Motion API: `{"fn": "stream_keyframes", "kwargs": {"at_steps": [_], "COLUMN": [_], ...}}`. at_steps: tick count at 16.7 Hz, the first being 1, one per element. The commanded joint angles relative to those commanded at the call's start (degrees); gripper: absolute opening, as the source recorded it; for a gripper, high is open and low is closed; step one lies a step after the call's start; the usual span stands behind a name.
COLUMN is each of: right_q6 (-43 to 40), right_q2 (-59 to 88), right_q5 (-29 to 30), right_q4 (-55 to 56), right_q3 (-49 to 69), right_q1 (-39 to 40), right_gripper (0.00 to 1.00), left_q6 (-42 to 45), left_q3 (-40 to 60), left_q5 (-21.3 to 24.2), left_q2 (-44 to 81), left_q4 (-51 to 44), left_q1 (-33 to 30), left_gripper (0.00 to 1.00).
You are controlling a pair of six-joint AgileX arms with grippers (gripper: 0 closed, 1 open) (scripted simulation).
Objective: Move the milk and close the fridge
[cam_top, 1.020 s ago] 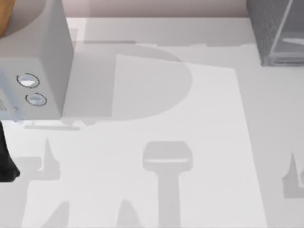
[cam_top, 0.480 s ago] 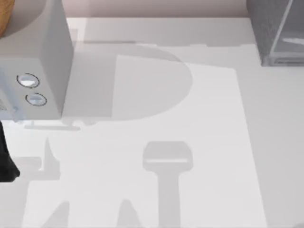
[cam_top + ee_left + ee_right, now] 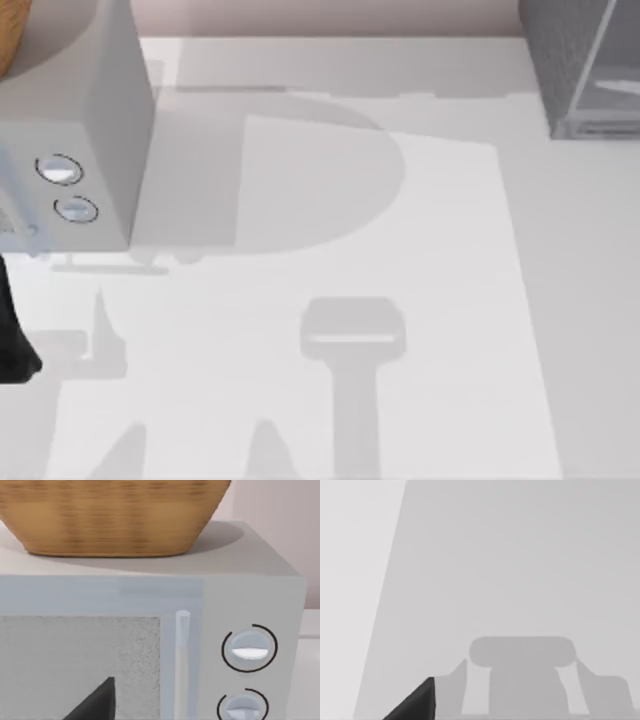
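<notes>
The fridge (image 3: 555, 60), dark grey and speckled, stands at the table's far right corner, cut off by the edge of the top view. Its smoother, lighter grey door panel (image 3: 612, 70) meets the speckled body along a slanted line. The milk is out of view. My left arm (image 3: 12, 345) shows as a dark shape at the table's left edge, in front of the dial box. One dark fingertip (image 3: 95, 705) pokes into the left wrist view, facing that box's front. Another dark fingertip (image 3: 415, 702) hangs over bare table in the right wrist view.
A plain light-grey box with two round dials (image 3: 75, 130) fills the far left, with a woven basket (image 3: 110, 515) on top of it. The white table (image 3: 330, 200) carries only shadows across its middle and front.
A shadow at the table's right edge has slid down and out of the top view. The left arm has stayed put.
</notes>
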Motion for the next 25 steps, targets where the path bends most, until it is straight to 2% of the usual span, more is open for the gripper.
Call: {"fn": "stream_keyframes", "kwargs": {"at_steps": [4, 8, 11, 19, 22, 25], "right_q6": [-3.52, -16.73, -33.00, -87.60, -102.19, -111.28], "right_q2": [3.29, 15.86, 31.36, 82.19, 98.76, 110.18], "right_q5": [-2.62, -10.79, -18.68, -40.46, -46.97, -51.69], "right_q4": [0.42, 1.12, 1.77, 1.95, 1.30, 0.71], "right_q3": [1.64, 7.05, 12.35, 27.72, 32.41, 35.81], "right_q1": [-3.55, -16.68, -31.38, -76.78, -90.45, -99.82], "right_gripper": [1.00, 1.00, 1.00, 1.00, 1.00, 1.00], "left_q6": [0.00, 0.00, 0.00, 0.00, 0.00, 0.00], "left_q3": [0.00, 0.00, 0.00, 0.00, 0.00, 0.00], "left_q5": [0.00, 0.00, 0.00, 0.00, 0.00, 0.00], "left_q2": [0.00, 0.00, 0.00, 0.00, 0.00, 0.00], "left_q4": [0.00, 0.00, 0.00, 0.00, 0.00, 0.00], "left_q1": [0.00, 0.00, 0.00, 0.00, 0.00, 0.00], "left_gripper": [1.00, 1.00, 1.00, 1.00, 1.00, 1.00]}}
